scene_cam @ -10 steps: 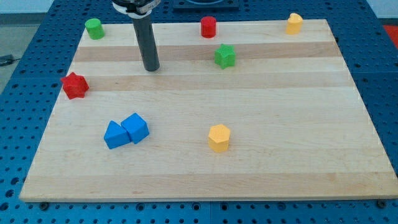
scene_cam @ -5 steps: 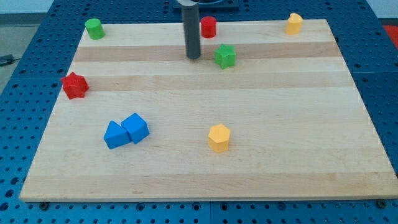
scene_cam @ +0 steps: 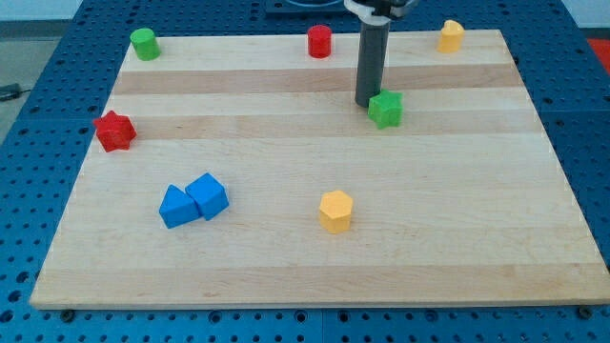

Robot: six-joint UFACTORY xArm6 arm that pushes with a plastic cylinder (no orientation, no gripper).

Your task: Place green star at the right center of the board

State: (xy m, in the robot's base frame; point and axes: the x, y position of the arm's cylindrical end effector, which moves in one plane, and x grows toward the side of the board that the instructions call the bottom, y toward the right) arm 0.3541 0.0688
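The green star (scene_cam: 386,109) lies on the wooden board (scene_cam: 457,191), right of centre in the upper half. My tip (scene_cam: 367,101) stands on the board right against the star's upper left side, touching it. The dark rod rises from there to the view's top edge.
A red cylinder (scene_cam: 319,41) and a yellow block (scene_cam: 451,36) sit near the top edge, a green cylinder (scene_cam: 144,43) at the top left. A red star (scene_cam: 114,131) lies at the left edge. Two blue blocks (scene_cam: 193,201) touch at lower left. A yellow hexagon (scene_cam: 335,211) sits at lower centre.
My tip has moved right across the upper board, reached the green star and pushed it right and slightly down. The other blocks have not moved.
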